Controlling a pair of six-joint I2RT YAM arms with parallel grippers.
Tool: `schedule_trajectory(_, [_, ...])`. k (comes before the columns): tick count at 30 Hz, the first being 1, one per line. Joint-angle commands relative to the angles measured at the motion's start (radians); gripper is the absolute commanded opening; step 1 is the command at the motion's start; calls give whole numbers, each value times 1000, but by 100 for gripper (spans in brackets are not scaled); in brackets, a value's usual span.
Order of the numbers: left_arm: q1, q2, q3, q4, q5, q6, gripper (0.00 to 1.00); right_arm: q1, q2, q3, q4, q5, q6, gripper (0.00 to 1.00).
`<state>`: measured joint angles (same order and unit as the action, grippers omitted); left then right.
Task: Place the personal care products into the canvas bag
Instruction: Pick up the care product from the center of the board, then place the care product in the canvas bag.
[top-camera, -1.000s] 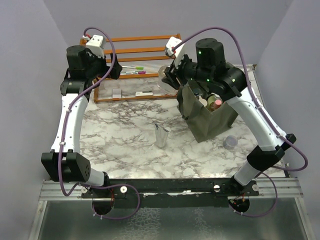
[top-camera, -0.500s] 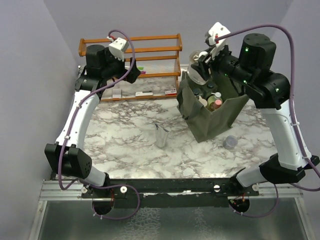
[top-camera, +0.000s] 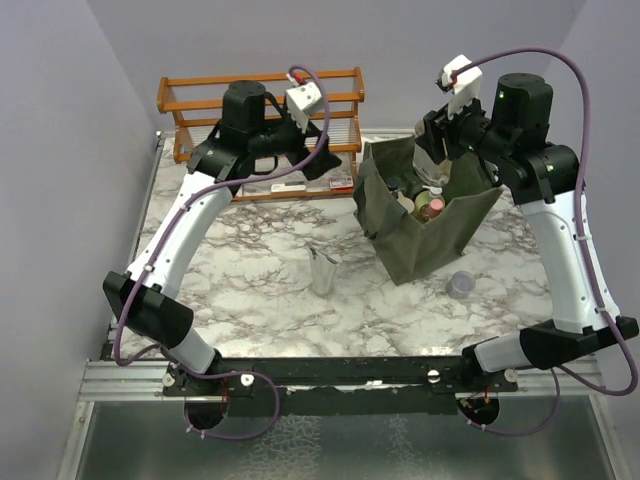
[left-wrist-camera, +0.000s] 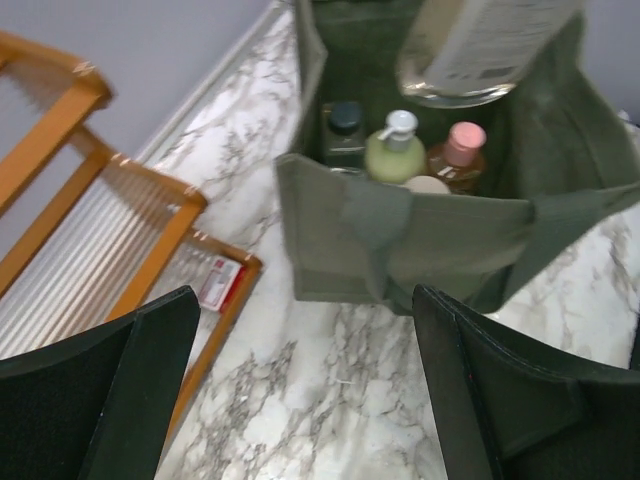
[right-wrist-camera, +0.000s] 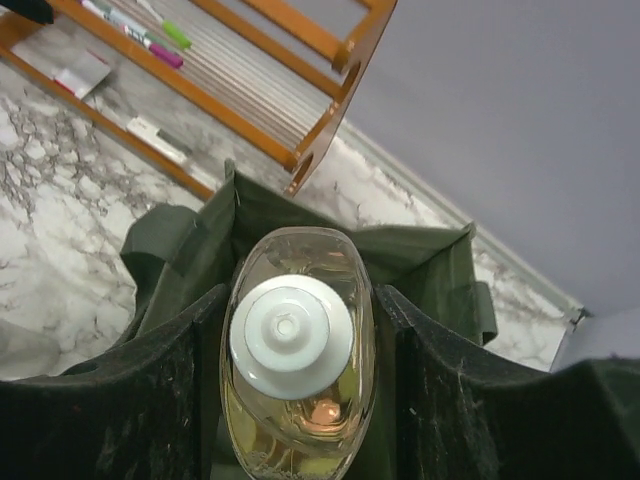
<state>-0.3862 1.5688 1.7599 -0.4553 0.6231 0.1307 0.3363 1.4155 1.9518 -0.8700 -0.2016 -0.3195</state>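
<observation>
Since a second ago both arms have swung rightward. The left pincer (top-camera: 318, 162) has gone from the left end of the orange wooden rack (top-camera: 200, 95) to its right end, near the canvas bag (top-camera: 425, 235). The right pincer (top-camera: 438, 148) now hangs over the bag's far rim. The bag stands open on the marble worktop (top-camera: 250, 290), right of centre. A silver tube (top-camera: 322, 271) stands out in front of it and a lavender jar (top-camera: 461, 284) sits near its front corner.

From the left wrist, the fingers (left-wrist-camera: 100, 400) are spread wide with nothing between them, pointing at the bag's near wall. Inside the bag stand a dark-capped bottle (left-wrist-camera: 345, 125), a pale green bottle (left-wrist-camera: 392, 158) with a white pump, and an amber bottle (left-wrist-camera: 462, 152) with a pink cap. A clear bottle (left-wrist-camera: 480, 40) hangs above the opening.

From the right wrist, the clear bottle, white cap up, is clamped between the two fingers (right-wrist-camera: 150, 400), directly above the bag's mouth. Pens (right-wrist-camera: 140, 32) lie on the rack beyond.
</observation>
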Motion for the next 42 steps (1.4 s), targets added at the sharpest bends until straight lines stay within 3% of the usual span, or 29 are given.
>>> schedule_trajectory(1, [-95, 37, 59, -89, 109, 88, 90, -72, -50, -39, 138, -128, 50, 1])
schedule_trajectory(6, [-169, 73, 69, -121, 13, 124, 89, -110, -64, -74, 137, -180, 73, 1])
schedule_trajectory(15, [-223, 121, -6, -30, -98, 106, 87, -126, -77, -117, 144, -277, 115, 1])
schedule_trajectory(23, [-251, 160, -29, 12, -132, 89, 59, -130, -67, -178, 161, -324, 144, 1])
schedule_trajectory(31, [-253, 150, -42, 3, -103, 90, 13, -130, -18, -200, 144, -324, 126, 1])
schedule_trajectory(34, [-253, 151, -33, -8, -111, 105, 0, -130, -14, -189, 128, -306, 110, 1])
schedule_trajectory(42, [-255, 155, -5, -35, -142, 108, 0, -130, -17, -139, 117, -260, 74, 1])
